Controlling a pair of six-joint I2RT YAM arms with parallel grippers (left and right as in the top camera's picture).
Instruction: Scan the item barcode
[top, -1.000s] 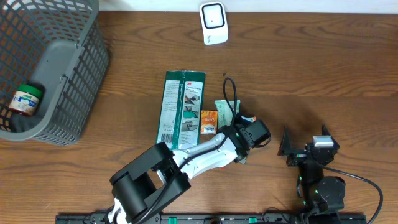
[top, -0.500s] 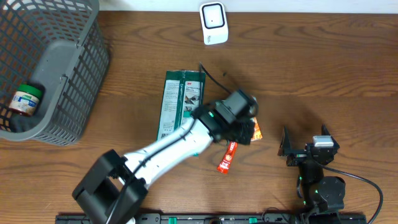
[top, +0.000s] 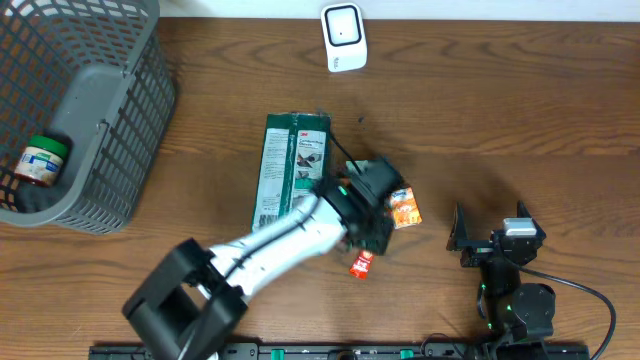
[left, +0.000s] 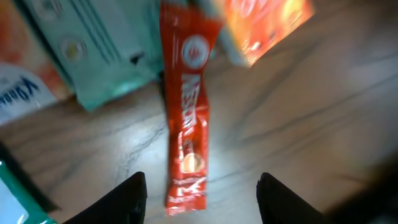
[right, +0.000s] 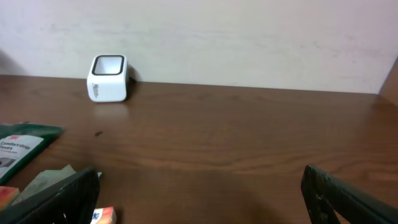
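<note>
The basket (top: 110, 130) stands at the back left of the bench (top: 560, 120), and a jar (top: 42, 160) lies inside it. The scanner (top: 343, 37) is at the back, in the middle. A flat package (top: 285, 165) lies at the centre. A small packet (top: 404, 208) lies to its right, with a stick sachet (top: 361, 264) just in front of that packet. The right claw (top: 490, 225) is farther right, apart from them.
</note>
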